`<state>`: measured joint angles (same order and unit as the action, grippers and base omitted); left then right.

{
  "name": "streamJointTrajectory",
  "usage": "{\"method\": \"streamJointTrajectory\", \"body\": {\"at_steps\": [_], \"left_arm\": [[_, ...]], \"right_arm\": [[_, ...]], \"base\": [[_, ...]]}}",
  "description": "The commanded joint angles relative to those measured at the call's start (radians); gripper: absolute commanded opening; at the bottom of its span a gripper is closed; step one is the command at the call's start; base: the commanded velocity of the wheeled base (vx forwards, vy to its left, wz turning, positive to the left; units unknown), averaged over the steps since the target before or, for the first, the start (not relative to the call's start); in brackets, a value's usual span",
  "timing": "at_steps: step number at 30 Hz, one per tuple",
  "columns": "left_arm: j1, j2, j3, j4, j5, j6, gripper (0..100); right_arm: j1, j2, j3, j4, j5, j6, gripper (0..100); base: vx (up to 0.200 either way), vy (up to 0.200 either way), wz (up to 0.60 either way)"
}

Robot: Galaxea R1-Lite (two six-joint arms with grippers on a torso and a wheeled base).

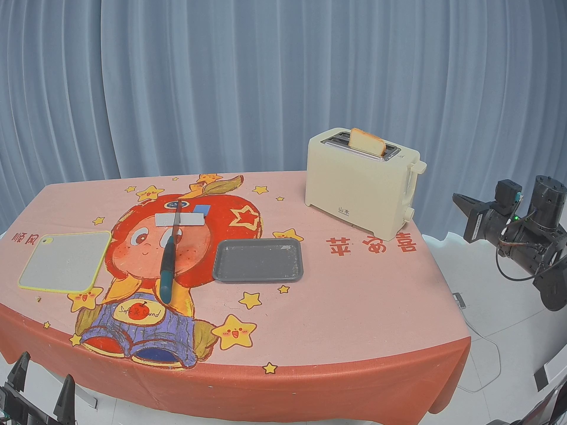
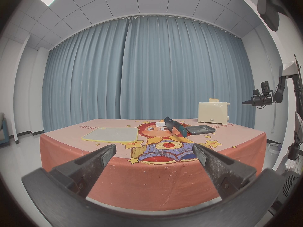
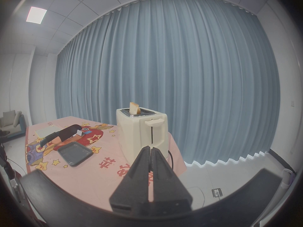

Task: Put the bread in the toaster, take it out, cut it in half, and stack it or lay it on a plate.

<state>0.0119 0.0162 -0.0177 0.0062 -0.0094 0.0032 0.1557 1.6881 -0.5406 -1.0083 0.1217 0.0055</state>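
**Bread slice up in the toaster, both end effectors off the surface**

The bread slice (image 1: 367, 141) stands upright in a slot of the cream toaster (image 1: 360, 181), with its top sticking out. The toaster is at the far right of the surface (image 1: 366, 302). Nearer and to the left lies a grey rectangular tray (image 1: 258, 260). Left of that is a teal-handled knife (image 1: 168, 261), then a yellow-rimmed cutting board (image 1: 66, 261). The right end effector (image 3: 151, 150) hangs beyond the surface's right edge, fingers pressed together. The left end effector (image 2: 153, 150) sits off the near left edge, fingers spread apart.
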Motion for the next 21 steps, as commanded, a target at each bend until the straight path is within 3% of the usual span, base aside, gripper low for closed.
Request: {"method": "streamJointTrajectory", "body": {"at_steps": [1, 7, 13, 18, 21], "left_arm": [[0.0, -0.016, 0.018, 0.0, 0.0, 0.0, 100], [0.0, -0.016, 0.018, 0.0, 0.0, 0.0, 100], [0.0, -0.016, 0.018, 0.0, 0.0, 0.0, 100], [0.0, -0.016, 0.018, 0.0, 0.0, 0.0, 100], [0.0, -0.016, 0.018, 0.0, 0.0, 0.0, 100]], "right_arm": [[-0.008, 0.061, -0.035, 0.0, -0.001, 0.004, 0], [-0.018, 0.165, -0.107, -0.001, -0.001, 0.045, 0], [-0.033, 0.234, -0.127, -0.007, 0.003, 0.044, 0], [-0.028, 0.309, -0.125, -0.119, 0.003, 0.044, 0], [-0.031, 0.375, -0.117, -0.213, 0.024, 0.037, 0]], "base": [[0.0, 0.0, 0.0], [0.0, 0.0, 0.0], [0.0, 0.0, 0.0], [0.0, 0.0, 0.0], [0.0, 0.0, 0.0]]}}
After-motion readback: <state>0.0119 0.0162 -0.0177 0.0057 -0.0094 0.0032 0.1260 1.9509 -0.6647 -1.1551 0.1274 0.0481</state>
